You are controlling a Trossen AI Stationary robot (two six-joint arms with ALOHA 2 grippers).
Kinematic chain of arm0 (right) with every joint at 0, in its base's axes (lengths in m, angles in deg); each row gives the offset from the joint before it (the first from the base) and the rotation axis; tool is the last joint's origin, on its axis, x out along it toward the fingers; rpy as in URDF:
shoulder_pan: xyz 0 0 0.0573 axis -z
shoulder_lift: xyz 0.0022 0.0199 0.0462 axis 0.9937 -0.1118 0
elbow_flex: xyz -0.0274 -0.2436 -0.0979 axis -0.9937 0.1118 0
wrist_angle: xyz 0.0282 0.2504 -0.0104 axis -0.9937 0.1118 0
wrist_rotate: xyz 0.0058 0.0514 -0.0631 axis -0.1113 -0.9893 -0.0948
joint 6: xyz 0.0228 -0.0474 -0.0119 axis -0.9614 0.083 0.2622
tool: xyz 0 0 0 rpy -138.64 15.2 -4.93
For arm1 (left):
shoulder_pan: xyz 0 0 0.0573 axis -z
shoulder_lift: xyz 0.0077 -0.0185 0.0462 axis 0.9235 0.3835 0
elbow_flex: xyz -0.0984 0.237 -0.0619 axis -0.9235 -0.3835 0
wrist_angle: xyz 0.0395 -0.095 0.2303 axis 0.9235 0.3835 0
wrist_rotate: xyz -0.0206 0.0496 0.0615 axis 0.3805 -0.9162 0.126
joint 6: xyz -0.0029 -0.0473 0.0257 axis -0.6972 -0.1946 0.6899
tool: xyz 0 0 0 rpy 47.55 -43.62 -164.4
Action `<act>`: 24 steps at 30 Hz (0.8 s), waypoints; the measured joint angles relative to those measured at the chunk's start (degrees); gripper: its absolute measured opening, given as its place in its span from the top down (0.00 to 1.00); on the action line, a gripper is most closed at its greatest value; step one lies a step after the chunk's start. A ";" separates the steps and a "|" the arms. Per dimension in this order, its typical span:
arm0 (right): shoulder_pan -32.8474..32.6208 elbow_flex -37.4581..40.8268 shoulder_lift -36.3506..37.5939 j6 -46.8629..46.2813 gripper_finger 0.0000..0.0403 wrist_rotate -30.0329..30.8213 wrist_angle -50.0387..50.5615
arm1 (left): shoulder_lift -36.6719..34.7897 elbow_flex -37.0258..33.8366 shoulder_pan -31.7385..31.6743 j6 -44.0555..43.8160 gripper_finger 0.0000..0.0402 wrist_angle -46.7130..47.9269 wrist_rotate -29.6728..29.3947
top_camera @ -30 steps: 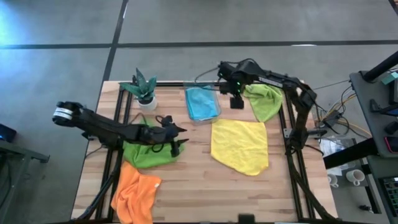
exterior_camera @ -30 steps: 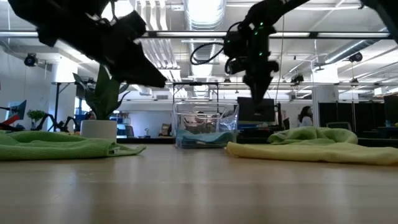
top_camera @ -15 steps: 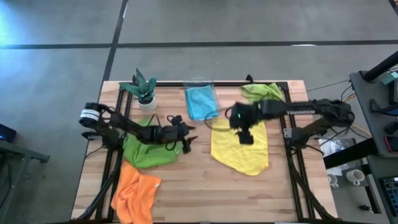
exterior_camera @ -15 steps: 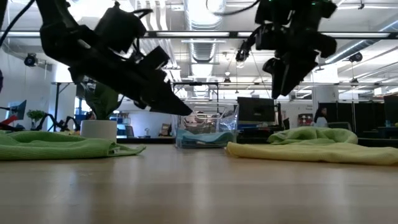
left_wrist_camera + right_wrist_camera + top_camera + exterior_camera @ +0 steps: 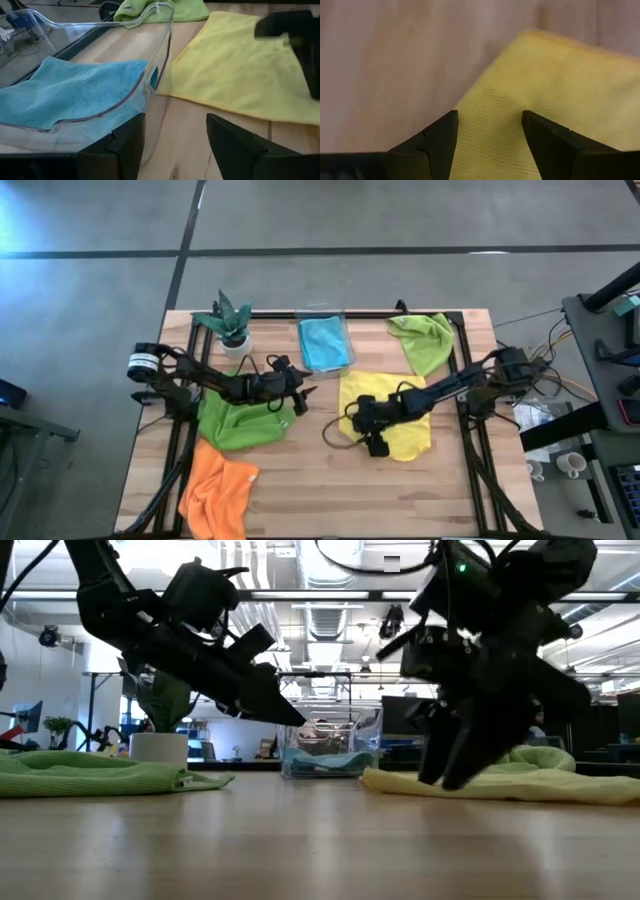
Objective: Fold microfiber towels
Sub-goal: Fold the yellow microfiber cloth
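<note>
Since half a second ago, the right gripper [image 5: 372,442] dropped to the flat, spread yellow towel's [image 5: 405,405] near-left corner, fingers apart; left gripper [image 5: 298,402] hovered open.

A big open-plan lab or office: exposed ceiling ducts [image 5: 318,615] and strip lights overhead, monitors [image 5: 412,718] on distant desks, polished concrete floor [image 5: 400,215] around the wooden tabletop [image 5: 310,480].

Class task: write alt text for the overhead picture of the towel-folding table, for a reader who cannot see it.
Seen from above, the right gripper, open, hangs over the near left corner of a flat yellow towel, while the left gripper, also open, hovers beside a rumpled green towel. An orange towel, a lime towel, a blue towel in a clear bin and a potted plant lie around.
</note>
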 joint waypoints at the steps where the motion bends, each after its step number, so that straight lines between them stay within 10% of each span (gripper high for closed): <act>1: -0.95 -0.65 -1.45 -0.58 0.46 0.07 -0.11 | -0.04 0.00 0.00 0.14 0.51 0.33 0.00; 13: -13.31 -3.02 -0.40 -13.89 0.46 -1.58 2.96 | -0.11 0.00 -0.04 1.65 0.51 0.72 -0.31; 24: -16.71 -9.92 2.94 -14.20 0.46 13.19 6.83 | -8.70 0.00 4.83 4.08 0.51 1.09 1.67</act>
